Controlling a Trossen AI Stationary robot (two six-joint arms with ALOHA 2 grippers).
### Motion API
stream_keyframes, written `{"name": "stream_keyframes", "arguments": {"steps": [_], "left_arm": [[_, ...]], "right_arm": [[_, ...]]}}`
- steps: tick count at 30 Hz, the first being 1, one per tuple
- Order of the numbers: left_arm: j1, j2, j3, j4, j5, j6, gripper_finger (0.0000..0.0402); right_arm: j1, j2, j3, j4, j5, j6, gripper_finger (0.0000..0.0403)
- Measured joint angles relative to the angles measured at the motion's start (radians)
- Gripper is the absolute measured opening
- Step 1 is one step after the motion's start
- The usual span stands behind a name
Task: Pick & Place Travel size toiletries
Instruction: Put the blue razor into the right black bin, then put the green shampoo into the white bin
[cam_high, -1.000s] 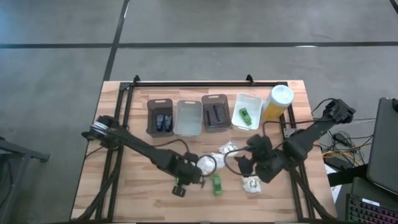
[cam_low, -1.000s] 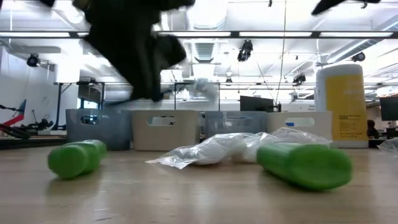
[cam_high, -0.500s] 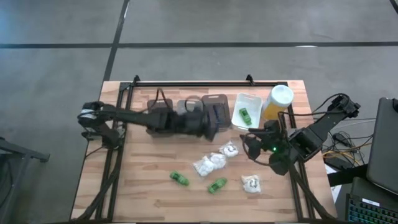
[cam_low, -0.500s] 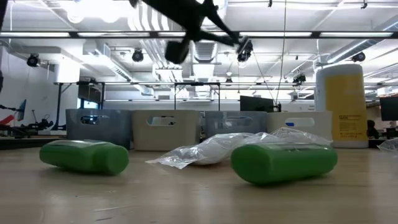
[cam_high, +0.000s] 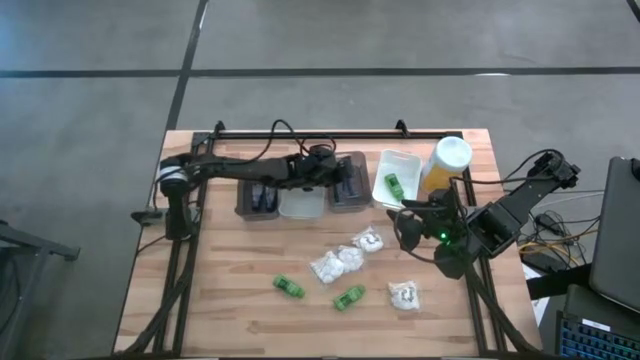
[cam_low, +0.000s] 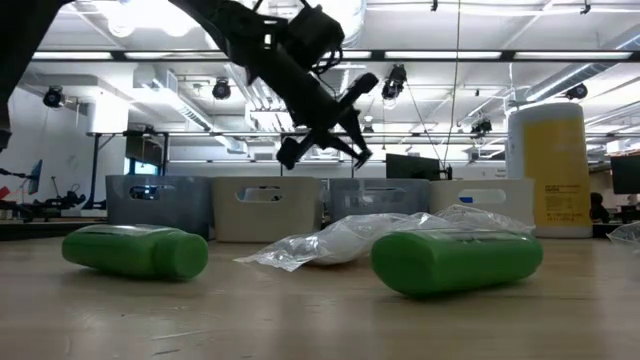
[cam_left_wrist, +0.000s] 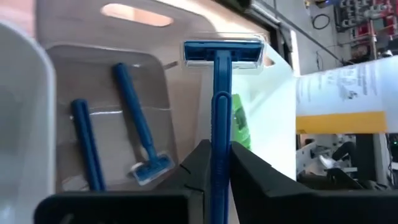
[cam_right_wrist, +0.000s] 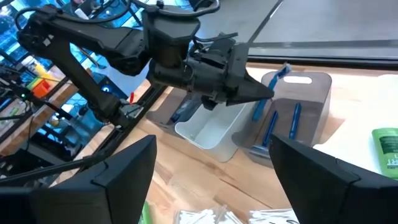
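High view, left end effector (cam_high: 335, 178) carried razor (cam_left_wrist: 219, 112) over razor bin (cam_high: 347, 184).

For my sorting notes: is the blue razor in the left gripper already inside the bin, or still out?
Still out: the razor is clamped in the left gripper above the bin holding two razors.

Wood-plank tabletop (cam_high: 230, 310) on a grey floor (cam_high: 90, 110) crossed by dark seam lines. Black frame rail (cam_high: 330, 133) runs along the far edge. Four bins in a row at the back: dark grey bin (cam_high: 243, 190), clear bin (cam_high: 302, 205), second dark grey bin (cam_high: 350, 159), white bin (cam_high: 403, 162). Tall yellow bottle with white cap (cam_high: 446, 163) stands upright just beside the white bin. Cables (cam_high: 545, 240) and a keyboard corner (cam_high: 600, 335) off the tabletop's right edge. Low view: ceiling strip lights (cam_low: 500, 55), monitors (cam_low: 410, 166) in the room behind.
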Motion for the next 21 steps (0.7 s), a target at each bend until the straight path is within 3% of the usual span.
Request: {"name": "stream_keyframes", "arguments": {"steps": [10, 14, 17, 21], "left_arm": [[0.004, 0.043, 0.031, -0.042, -0.029, 0.040, 0.0148], [0.004, 0.037, 0.031, -0.047, 0.022, 0.070, 0.0178], [-0.002, -0.003, 0.039, -0.045, 0.155, 0.218, 0.0188], [-0.056, -0.097, 0.029, -0.082, 0.437, 0.615, 0.0188]], "right_arm": [[-0.004, 0.000, -0.002, -0.026, 0.000, 0.058, 0.0321], [-0.004, 0.001, -0.003, -0.027, -0.001, 0.064, 0.0326], [-0.004, 0.004, -0.003, -0.027, -0.010, 0.066, 0.0330], [-0.004, 0.009, -0.003, -0.023, -0.041, 0.043, 0.0337]]}}
